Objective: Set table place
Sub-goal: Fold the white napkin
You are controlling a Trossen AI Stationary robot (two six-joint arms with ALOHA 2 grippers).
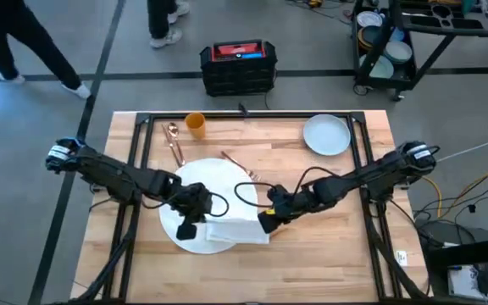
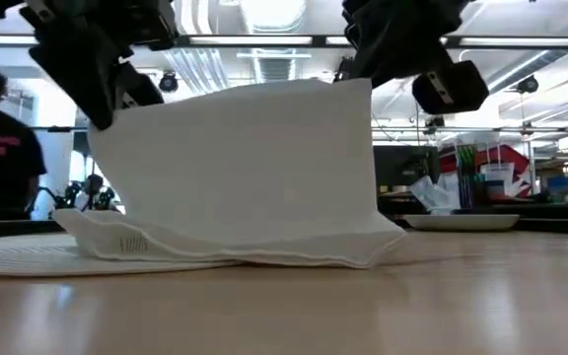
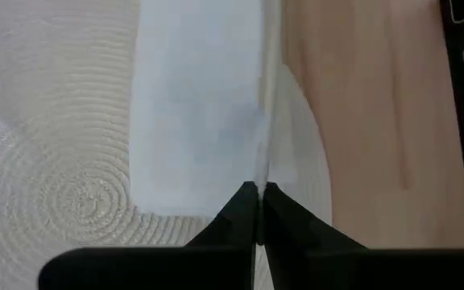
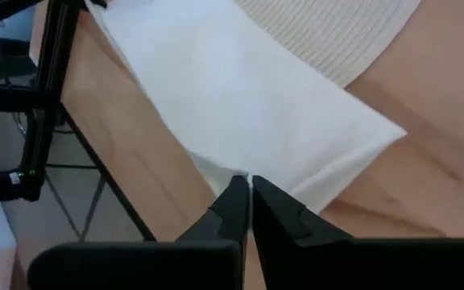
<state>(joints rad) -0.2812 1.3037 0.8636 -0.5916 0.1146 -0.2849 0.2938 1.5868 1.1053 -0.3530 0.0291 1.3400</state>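
Both arms worked the white napkin at the near edge of the round white placemat, mid-bench. Left pincer was closed on one upper corner of the napkin; in its wrist view the fingers met with the napkin edge pinched between them. Right pincer was closed on the opposite upper corner, fingertips together on the napkin.

Low view showed why: the napkin was held up as an upright sheet between the two pincers, lower part resting folded on the mat and bench, so it looked like a fold in progress, top edge kept taut by the two-corner grip. Half of the napkin overhung the mat onto bare wood.

Rest of the setting not yet placed, by my reading: pale plate sat well apart at the far right, orange cup at the far edge, copper spoon just beside the mat's far side, another copper utensil lying across the mat's rim.

A person's legs showed on the floor beyond the bench, clear of it.

Risk judged: uneven pull could skew the fold.
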